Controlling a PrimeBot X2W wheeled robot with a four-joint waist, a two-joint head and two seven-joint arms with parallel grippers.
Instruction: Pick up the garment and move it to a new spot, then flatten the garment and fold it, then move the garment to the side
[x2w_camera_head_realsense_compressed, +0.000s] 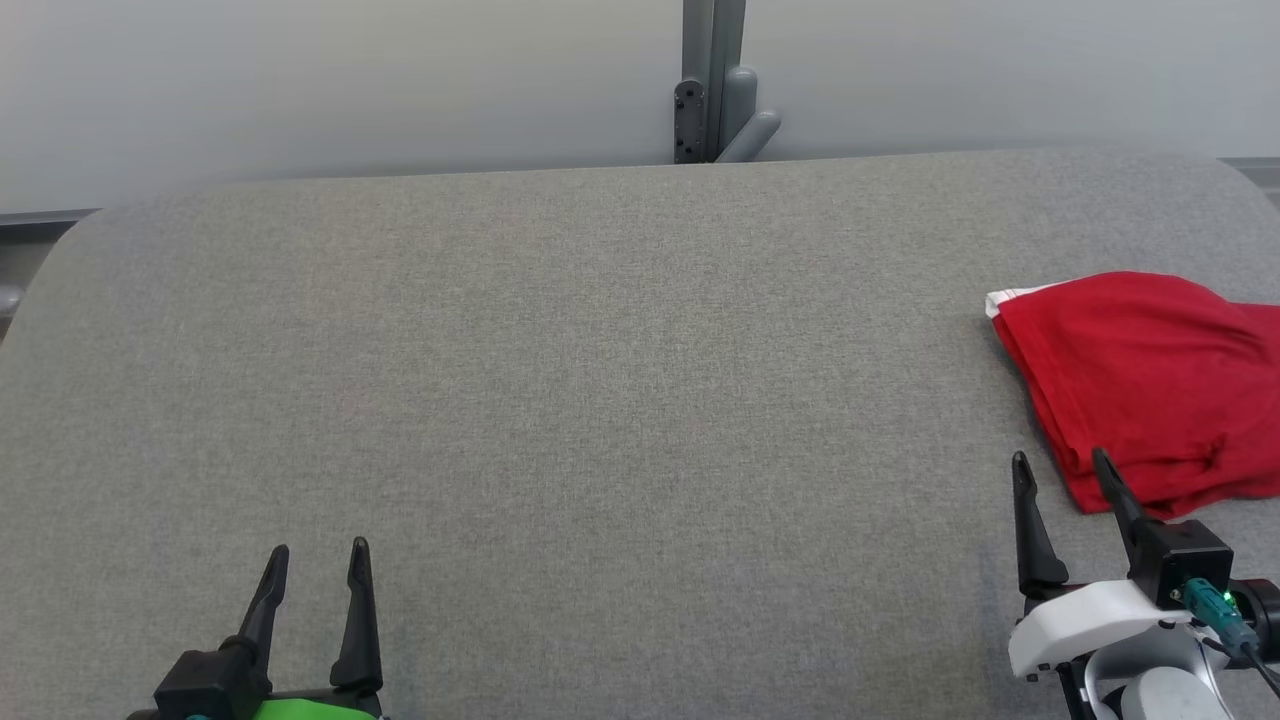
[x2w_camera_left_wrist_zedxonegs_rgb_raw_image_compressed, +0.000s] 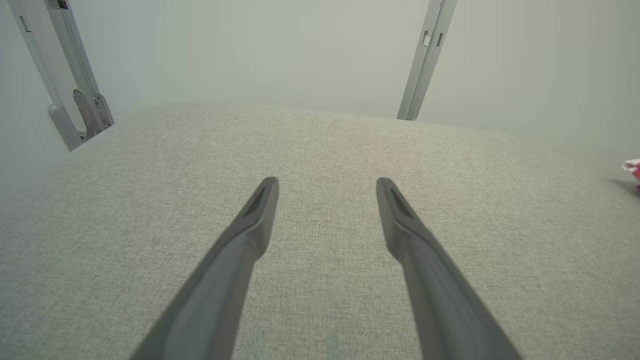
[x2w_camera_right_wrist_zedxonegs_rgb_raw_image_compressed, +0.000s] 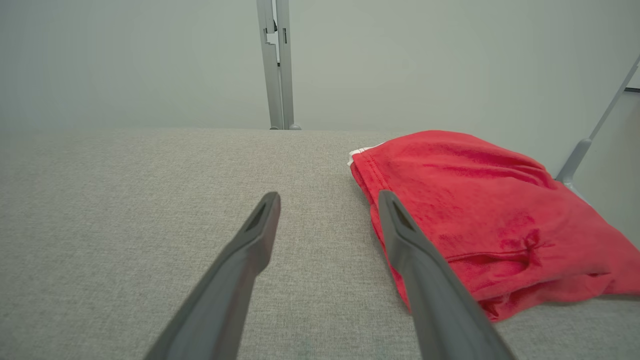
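Both grippers sit low at the near edge of the head view, each with its two dark fingers spread apart and nothing held between them. On the left, the left gripper (x2w_camera_head_realsense_compressed: 320, 545) is over bare grey cloth, well apart from anything else. On the right, the right gripper (x2w_camera_head_realsense_compressed: 1060, 455) points up the table (x2w_camera_head_realsense_compressed: 600, 350), and its outer finger overlaps the near corner of the garment (x2w_camera_head_realsense_compressed: 1150, 380); whether it touches cannot be told. In the right wrist view that same finger lies along the garment's left hem while the inner finger is over bare cloth. The garment is red, folded into a soft, wrinkled bundle with a strip of white trim at its far left corner. It lies on the table's right side and runs off the head view's right edge. Behind the table, a grey metal post (x2w_camera_head_realsense_compressed: 712, 80) stands against a pale wall (x2w_camera_head_realsense_compressed: 300, 90).
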